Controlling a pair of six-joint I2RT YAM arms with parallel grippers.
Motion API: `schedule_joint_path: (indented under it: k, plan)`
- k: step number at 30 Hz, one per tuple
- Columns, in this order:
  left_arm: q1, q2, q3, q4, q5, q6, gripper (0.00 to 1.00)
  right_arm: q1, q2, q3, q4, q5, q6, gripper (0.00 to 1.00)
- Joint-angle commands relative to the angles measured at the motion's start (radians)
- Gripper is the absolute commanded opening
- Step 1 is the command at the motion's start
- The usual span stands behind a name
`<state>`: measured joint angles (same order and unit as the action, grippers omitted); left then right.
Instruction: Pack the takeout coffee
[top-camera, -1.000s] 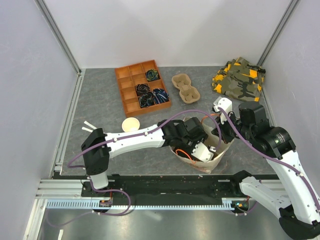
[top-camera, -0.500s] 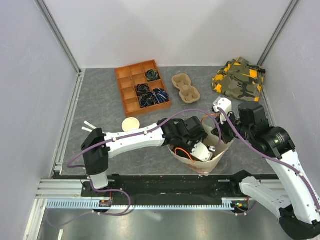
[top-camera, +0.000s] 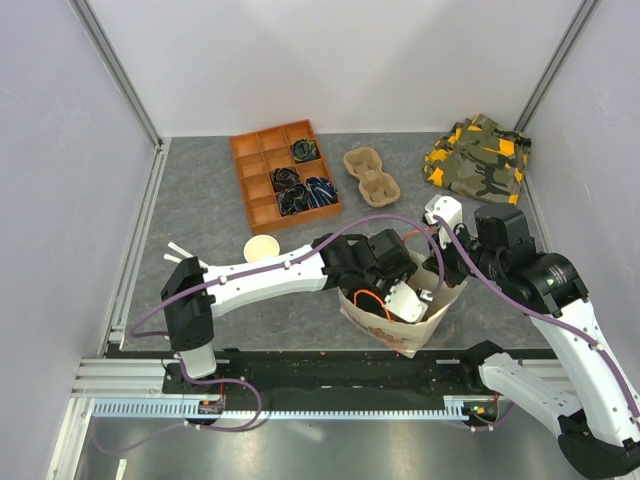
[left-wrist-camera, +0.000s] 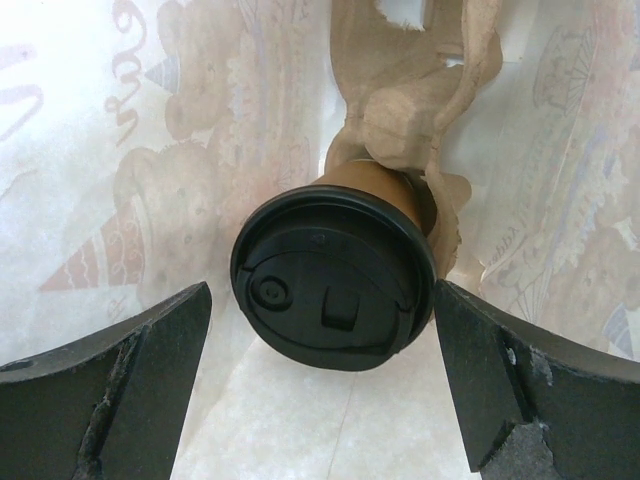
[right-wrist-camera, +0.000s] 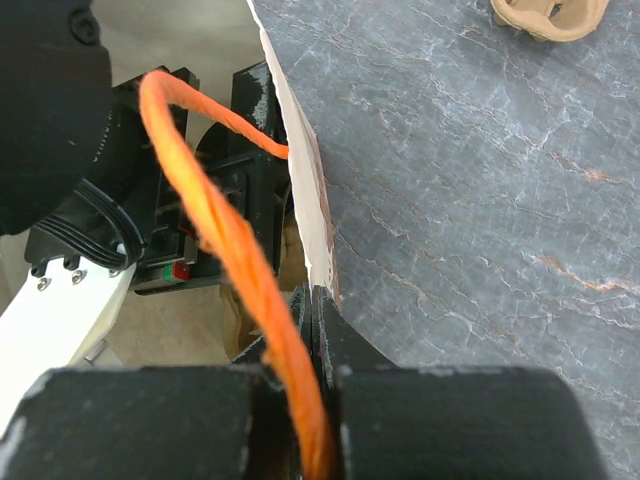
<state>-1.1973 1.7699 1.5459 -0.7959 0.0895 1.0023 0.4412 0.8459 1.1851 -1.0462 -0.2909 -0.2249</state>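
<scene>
Clamped on the rim of the printed paper bag (top-camera: 385, 325) at the grey tabletop's (top-camera: 200, 200) near edge, the right pincer (right-wrist-camera: 315, 300) is propping it open while the left pincer (left-wrist-camera: 320, 312) is hanging wide open either side of the black-lidded tan paper cup (left-wrist-camera: 335, 272) inside.

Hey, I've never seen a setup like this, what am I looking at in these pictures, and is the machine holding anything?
These are two white robot arms bolted at the near edge of a table. The wide picture looks down from above; the other two come from wrist cameras. The right arm has its jaws shut on the rim of a paper bag. The left arm reaches inside; its camera shows the takeout coffee, black lid facing us, between wide-open jaws, not gripped. Also on the table: an orange divided tray, a pulp cup carrier, a camouflage cloth and a lidless cup.
</scene>
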Motion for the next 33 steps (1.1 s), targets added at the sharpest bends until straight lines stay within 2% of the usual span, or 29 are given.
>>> schedule_joint_path:
  k: [1,20,33]
  plan:
    - [-0.005,-0.056,0.051,-0.025,0.039,-0.039,0.99,0.002,-0.002,-0.008,0.02,0.013,-0.005,0.0]
    - [0.007,-0.155,0.066,-0.042,0.084,-0.065,0.98,0.002,-0.008,-0.018,0.031,0.03,-0.024,0.0]
    - [0.051,-0.21,0.072,0.058,0.085,-0.128,0.93,0.004,0.008,-0.01,0.06,0.055,-0.04,0.0]
